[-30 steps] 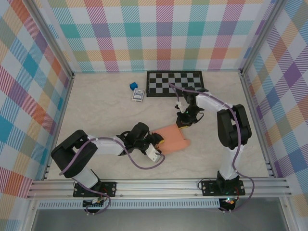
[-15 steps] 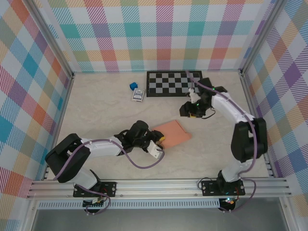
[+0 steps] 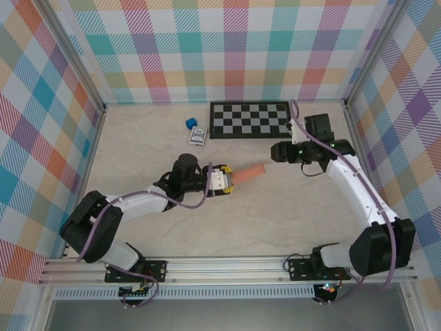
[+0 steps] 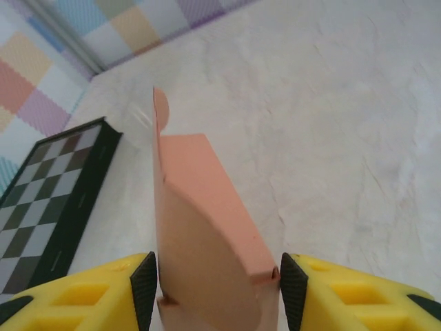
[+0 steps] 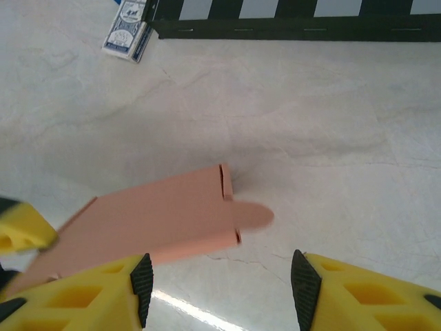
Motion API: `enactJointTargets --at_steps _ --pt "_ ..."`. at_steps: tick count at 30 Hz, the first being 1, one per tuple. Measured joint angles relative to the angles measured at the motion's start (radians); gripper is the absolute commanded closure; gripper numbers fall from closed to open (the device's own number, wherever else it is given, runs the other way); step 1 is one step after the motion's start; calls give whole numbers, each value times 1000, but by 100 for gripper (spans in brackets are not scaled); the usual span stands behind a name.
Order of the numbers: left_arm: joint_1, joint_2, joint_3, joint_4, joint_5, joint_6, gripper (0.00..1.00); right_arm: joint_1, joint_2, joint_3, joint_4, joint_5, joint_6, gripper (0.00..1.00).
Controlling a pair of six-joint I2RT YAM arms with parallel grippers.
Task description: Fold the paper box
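Jaws first, top view: the left gripper is pinching the near end of the paper box, which sticks out to the right over mid-table; the right gripper hangs apart from it, nearer the checkerboard; the blue cube and card pack sit well clear.

Left wrist view: both pads touch the salmon card, one per side; the sleeve looks half collapsed, bowed rather than square, with a rounded tab at its far end.

Right wrist view: the right jaws are spread with nothing between them; the tab end lies just ahead and below.

My take: the step in hand is squaring the sleeve and tucking that tab; I'd go light on the left pinch so the thin card doesn't crease; bring the right fingers onto the tab only, pushing along its fold line, not into the wall.
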Motion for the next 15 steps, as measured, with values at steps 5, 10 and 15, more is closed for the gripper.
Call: enactJointTargets --at_steps 5,10,15 --pt "59 79 5 202 66 -244 48 -4 -5 14 -2 63 -58 40" --pt "84 154 2 310 98 -384 48 -42 137 150 -42 44 -100 42" --pt "86 153 -4 333 115 -423 46 -53 217 165 -24 -16 -133 42"
